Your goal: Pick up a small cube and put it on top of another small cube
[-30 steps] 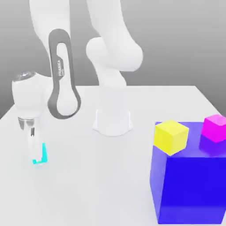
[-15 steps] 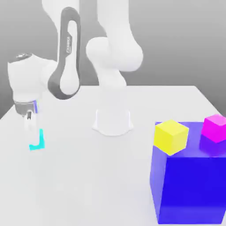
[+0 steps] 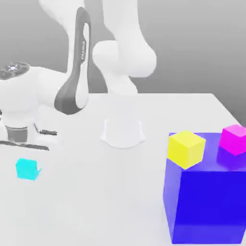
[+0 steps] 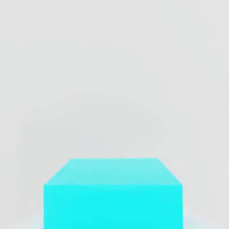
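The end effector hangs at the exterior view's left above the white bench, its fingers closed on a cube. The small cyan cube is held between them, and the hand view shows that cube in the grip, with the bare surface beyond it. Well apart at the right, a yellow cube and a magenta cube rest on a big blue block. The likely risk: the held cube could be misplaced on the other cube, and a grasp near an edge could let it slip out during the carry.
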You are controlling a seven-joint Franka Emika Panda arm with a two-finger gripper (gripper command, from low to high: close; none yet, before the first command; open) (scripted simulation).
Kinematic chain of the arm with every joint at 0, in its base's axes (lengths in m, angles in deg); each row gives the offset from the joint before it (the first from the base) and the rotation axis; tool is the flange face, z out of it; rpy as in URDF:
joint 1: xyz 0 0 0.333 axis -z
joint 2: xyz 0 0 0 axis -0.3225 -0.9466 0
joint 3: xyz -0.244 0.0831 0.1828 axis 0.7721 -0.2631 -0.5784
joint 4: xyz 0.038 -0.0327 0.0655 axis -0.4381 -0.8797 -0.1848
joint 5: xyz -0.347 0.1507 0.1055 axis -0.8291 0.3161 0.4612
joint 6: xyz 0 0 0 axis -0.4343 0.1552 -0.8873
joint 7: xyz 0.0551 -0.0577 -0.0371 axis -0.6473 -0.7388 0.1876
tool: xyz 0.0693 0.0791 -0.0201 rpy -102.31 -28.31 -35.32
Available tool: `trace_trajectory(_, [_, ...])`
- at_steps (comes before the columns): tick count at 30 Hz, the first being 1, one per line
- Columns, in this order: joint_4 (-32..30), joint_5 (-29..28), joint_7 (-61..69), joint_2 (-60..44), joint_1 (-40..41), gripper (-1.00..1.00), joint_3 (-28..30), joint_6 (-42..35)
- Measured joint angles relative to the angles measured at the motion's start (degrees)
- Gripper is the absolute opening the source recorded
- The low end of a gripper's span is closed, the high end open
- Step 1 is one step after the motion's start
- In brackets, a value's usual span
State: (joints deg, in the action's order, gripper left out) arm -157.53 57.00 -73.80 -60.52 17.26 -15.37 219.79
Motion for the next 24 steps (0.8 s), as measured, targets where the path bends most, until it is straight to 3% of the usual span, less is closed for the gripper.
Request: trace_trajectory(24, [23.6, -30.5, 58.3, -5.7, -25.2, -1.00, -24.3, -22.6])
